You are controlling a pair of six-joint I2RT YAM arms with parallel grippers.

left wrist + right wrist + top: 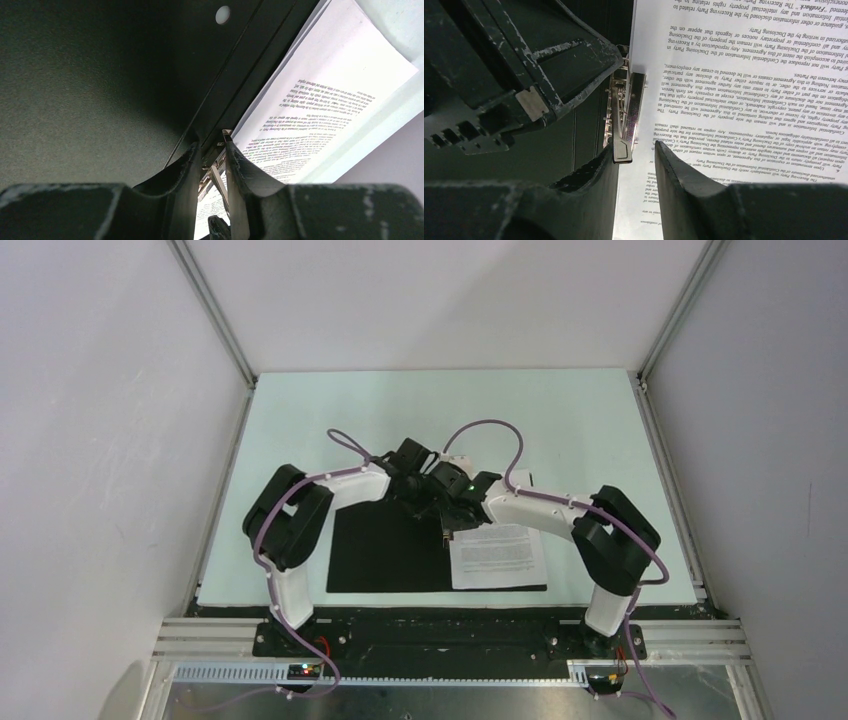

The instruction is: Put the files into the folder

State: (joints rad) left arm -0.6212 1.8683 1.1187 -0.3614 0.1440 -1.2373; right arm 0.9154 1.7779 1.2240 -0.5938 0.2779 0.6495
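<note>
At the near edge of the table, just beyond the arm bases, the folder lay open with its black inside facing up. The files rested on its right half, their left edge along the spine. Over that spine the two grippers met almost tip to tip. The right gripper stood released, jaws apart, with the end of the metal clamp lever just beside its left finger and printed paper showing through the gap. The left gripper showed only a narrow gap with clamp metal beyond it (whether it pinched that metal could not be told). The step in hand appeared to be working the clamp so that the sheets seated under it. Done well, it required the lever to be taken squarely near its end and moved along its own arc, never sideways, because the thin sheets would drag or crease easily. One gripper needed to steady while the other acted, since the fingers stood close enough to collide. The paper edge needed to sit fully under the clamp before the lever was let go. Farther back, only the pale table surface extended to the enclosure wall.
</note>
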